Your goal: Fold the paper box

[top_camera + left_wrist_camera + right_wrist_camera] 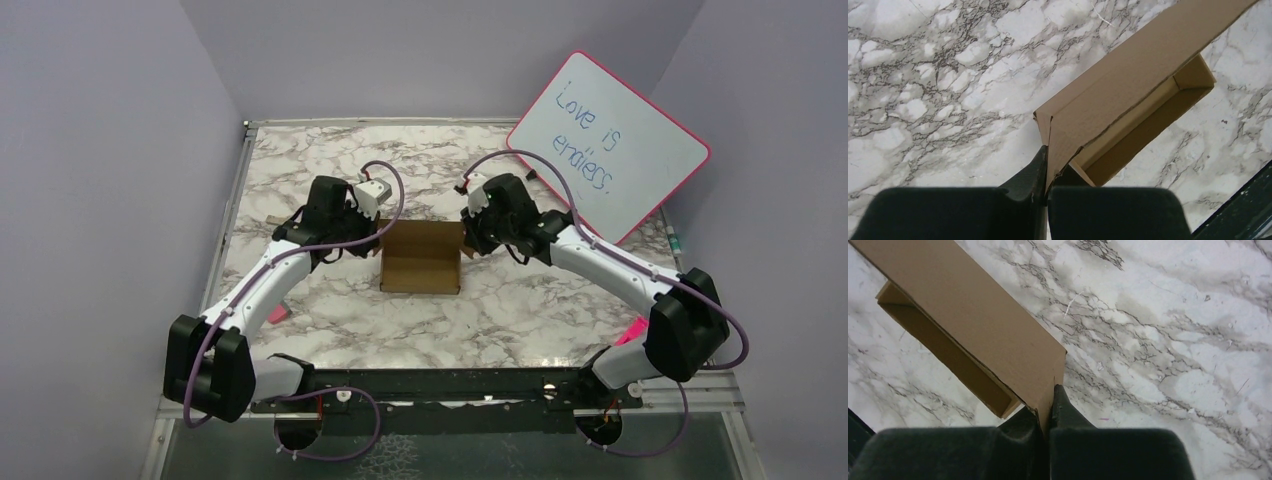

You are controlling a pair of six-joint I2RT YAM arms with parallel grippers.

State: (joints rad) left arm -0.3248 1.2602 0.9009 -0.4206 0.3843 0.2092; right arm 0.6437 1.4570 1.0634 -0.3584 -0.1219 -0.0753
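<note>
The paper box (421, 258) is a plain brown cardboard oblong, partly folded, in the middle of the marble table between both arms. My left gripper (377, 232) is shut on the box's left end. In the left wrist view the black fingers (1034, 172) pinch a thin cardboard panel (1108, 105), with the open tray of the box beyond it. My right gripper (466, 243) is shut on the right end. In the right wrist view its fingers (1063, 407) clamp the corner of the cardboard wall (978, 320).
A pink-framed whiteboard (608, 145) with handwriting leans at the back right. A small pink item (279, 313) lies by the left arm, another (630, 332) by the right arm's base. A tan scrap (272, 219) sits at the table's left edge.
</note>
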